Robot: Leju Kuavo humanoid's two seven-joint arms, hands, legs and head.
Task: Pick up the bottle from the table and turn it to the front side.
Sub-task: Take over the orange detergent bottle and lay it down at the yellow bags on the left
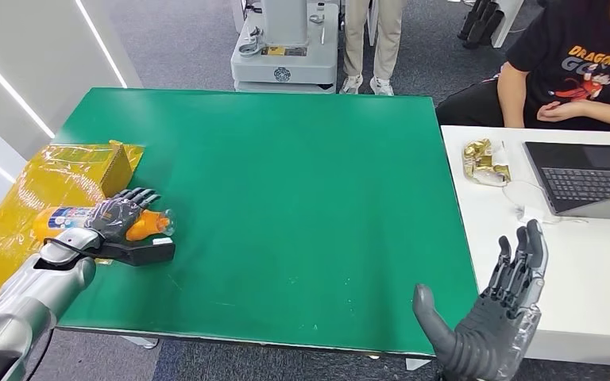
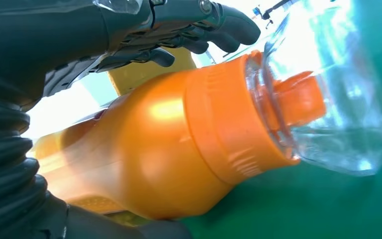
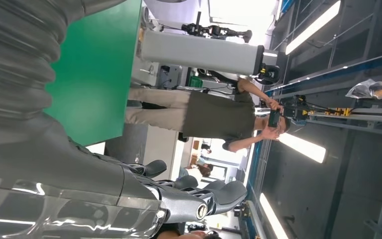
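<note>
Lying on its side at the left edge of the green tabletop (image 1: 302, 198), the orange bottle (image 1: 87, 222) sits inside the left hand (image 1: 119, 218), whose dark fingers (image 2: 194, 30) stretch out open over its top while the thumb runs along the tabletop beneath it; its clear cap (image 2: 328, 89) pokes out past the fingers toward the table's middle, and its label end rests over the yellow bag (image 1: 40, 190). Far off at the tabletop's near right corner, the right hand (image 1: 492, 317) is raised with its fingers (image 1: 524, 254) straight and apart, holding nothing.
</note>
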